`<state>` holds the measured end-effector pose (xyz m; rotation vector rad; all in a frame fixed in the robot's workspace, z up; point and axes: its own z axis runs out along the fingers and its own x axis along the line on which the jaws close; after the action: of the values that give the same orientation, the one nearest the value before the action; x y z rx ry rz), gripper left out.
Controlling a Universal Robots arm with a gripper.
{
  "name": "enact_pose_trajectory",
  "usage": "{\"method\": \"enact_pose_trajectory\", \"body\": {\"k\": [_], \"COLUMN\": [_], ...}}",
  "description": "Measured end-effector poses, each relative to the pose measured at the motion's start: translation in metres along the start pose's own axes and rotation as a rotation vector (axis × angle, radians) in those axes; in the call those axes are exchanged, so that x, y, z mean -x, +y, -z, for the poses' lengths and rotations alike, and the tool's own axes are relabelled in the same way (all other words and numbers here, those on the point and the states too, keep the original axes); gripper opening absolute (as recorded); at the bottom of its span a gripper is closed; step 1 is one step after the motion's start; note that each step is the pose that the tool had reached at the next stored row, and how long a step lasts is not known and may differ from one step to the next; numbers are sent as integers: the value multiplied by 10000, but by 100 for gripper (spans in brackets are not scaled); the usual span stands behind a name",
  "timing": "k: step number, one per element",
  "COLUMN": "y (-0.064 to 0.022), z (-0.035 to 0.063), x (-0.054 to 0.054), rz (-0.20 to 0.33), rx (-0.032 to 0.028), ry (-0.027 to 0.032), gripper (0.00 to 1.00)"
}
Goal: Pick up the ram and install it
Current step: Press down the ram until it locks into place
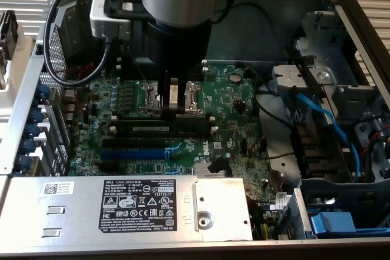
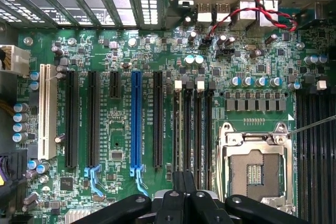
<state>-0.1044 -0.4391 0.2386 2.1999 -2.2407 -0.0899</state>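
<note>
Opened flat, a desktop computer case point(image 1: 24, 89) exposes its green motherboard point(image 1: 231, 132) to an arm working from above. Beside the motherboard's processor socket point(image 1: 177, 98), the ram point(image 1: 164, 129) lies seated in a black slot, level with its neighbours, apparently already installed. Above the ram hang the fingers point(image 1: 170, 103), pressed together and holding nothing, poised as if for pushing it down.

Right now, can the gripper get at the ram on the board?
Probably yes. The gripper hangs shut just above the ram, which lies along the black slots, with nothing between them. Shut like this it could press the ram, not grasp it.
</note>
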Motion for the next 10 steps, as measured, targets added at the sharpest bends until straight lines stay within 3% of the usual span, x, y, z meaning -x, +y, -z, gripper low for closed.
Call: {"method": "enact_pose_trajectory", "body": {"k": [10], "y": [-3], "z": [-9], "x": [2], "rz": [4], "rx": [-19], "ry": [-2], "gripper": [10]}}
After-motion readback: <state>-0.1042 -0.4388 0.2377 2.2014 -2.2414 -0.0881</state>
